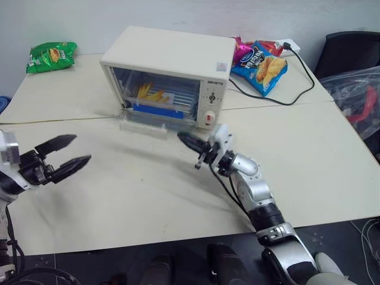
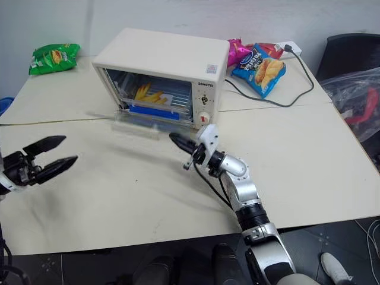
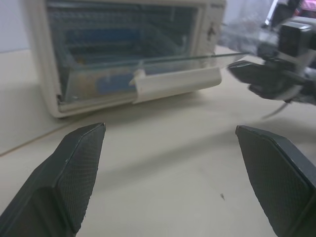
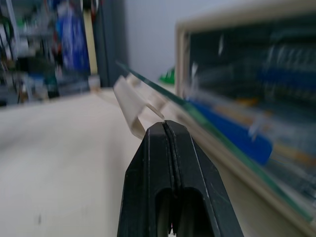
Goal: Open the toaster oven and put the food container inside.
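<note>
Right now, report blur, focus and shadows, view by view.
Right wrist view: toaster oven smeared, shut right gripper fairly crisp. Left wrist view: open left gripper's fingers sharp, oven softer. Left eye view: soft shadows on the table beneath both grippers; food container dim behind the oven's opening.

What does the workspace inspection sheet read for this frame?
Surface: pale table, two tops joined.
Job's things: oven with door down; container inside on rack.
Clutter: green bag, blue bag, pink bag.
Grippers: left gripper open, empty; right gripper shut, empty, near door.
Cables: black cord to plug.
Surroundings: chair, plastic wrap.
</note>
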`<state>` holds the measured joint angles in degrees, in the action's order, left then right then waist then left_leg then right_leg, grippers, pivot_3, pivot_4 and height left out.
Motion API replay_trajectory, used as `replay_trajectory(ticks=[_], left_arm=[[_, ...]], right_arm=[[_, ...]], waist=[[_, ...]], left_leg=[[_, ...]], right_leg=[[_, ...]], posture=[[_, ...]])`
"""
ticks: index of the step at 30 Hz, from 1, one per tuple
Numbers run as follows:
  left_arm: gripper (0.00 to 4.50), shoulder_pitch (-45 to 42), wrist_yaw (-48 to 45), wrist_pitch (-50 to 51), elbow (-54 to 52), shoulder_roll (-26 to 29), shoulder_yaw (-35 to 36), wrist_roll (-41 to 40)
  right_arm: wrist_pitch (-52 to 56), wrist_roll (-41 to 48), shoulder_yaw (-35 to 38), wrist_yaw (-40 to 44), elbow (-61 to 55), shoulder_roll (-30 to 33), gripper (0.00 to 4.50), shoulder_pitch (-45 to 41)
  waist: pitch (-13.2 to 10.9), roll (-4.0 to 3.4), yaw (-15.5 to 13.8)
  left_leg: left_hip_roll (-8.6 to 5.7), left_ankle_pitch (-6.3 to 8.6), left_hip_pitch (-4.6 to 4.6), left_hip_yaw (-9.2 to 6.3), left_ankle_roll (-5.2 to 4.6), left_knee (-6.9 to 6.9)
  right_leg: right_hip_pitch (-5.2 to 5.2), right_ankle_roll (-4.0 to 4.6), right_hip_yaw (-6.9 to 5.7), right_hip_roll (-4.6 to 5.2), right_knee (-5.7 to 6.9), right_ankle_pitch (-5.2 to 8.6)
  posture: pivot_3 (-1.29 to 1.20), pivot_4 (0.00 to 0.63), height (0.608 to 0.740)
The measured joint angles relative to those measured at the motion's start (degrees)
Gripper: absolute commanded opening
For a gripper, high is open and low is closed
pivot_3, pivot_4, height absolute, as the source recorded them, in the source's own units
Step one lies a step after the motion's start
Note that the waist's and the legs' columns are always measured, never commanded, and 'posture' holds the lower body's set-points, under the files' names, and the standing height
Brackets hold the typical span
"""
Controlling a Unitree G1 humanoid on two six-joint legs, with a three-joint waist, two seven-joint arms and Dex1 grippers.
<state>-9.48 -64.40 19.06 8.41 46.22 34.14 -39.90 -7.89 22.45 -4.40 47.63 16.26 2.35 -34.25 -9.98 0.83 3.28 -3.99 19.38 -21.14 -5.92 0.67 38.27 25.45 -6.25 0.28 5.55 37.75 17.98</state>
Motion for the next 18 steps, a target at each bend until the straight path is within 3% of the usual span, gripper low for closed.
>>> replay_trajectory(ticks=[3, 5, 6, 8, 12, 18], left_arm=[[4.47, 0.49, 0.77, -0.66, -1.87, -0.42, -0.56, 0.33], [4.47, 2.24, 1.09, -2.81, -2.78, 0.35, -1.6, 3.13], [4.5, 4.25, 1.05, -4.7, -2.83, 0.99, -2.06, 5.37], [4.5, 5.63, 0.5, -6.06, -2.71, 1.2, -2.45, 6.78], [4.5, 9.97, -2.15, -11.77, -1.04, 2.21, -4.21, 11.33], [4.5, 13.81, -4.56, -19.62, 0.05, 2.19, -5.94, 14.38]], right_arm=[[7.4, 9.1, 3.42, -0.26, -8.75, 1.43, 0.0, -1.58], [12.42, 12.29, 4.74, 1.33, -15.26, 7.36, 0.0, -2.17], [14.85, 12.92, 5.01, 3.73, -18.58, 12.36, 0.28, -0.64], [16.29, 12.81, 5.29, 6.33, -19.38, 16.5, 0.47, 1.64], [13.4, 7.4, 2.54, 20.27, -18.85, 31.49, 1.79, 11.71], [4.6, 4.27, 2.91, 27.16, -16.53, 33.94, 3.88, 15.5]], waist=[[-0.04, -0.07, -0.03], [-0.01, -0.07, -0.14], [0.0, -0.06, -0.31], [0.01, -0.04, -0.49], [-0.03, -0.1, -1.65], [-0.03, -0.09, -1.76]], left_leg=[[0.02, 0.0, -0.02, -0.01, 0.0, -0.02], [0.01, 0.01, -0.01, -0.04, 0.01, -0.06], [0.01, 0.02, 0.0, -0.05, -0.01, -0.12], [0.01, 0.02, -0.02, -0.04, -0.02, -0.14], [-0.03, 0.06, 0.01, 0.18, -0.1, -0.13], [0.11, 0.06, 0.15, 0.28, -0.08, -0.1]], right_leg=[[0.01, 0.0, 0.01, 0.01, -0.02, 0.0], [-0.02, 0.0, 0.02, 0.02, -0.1, 0.0], [-0.05, 0.0, 0.03, 0.02, -0.18, 0.0], [-0.06, 0.0, 0.05, 0.01, -0.24, 0.0], [-0.03, 0.0, 0.04, 0.02, -0.42, 0.0], [-0.07, 0.03, 0.1, -0.04, -0.31, -0.02]], posture=[[0.0, 0.15, 0.74], [0.0, 0.15, 0.74], [0.0, 0.15, 0.74], [0.0, 0.15, 0.74], [0.0, 0.15, 0.74], [0.0, 0.15, 0.74]])
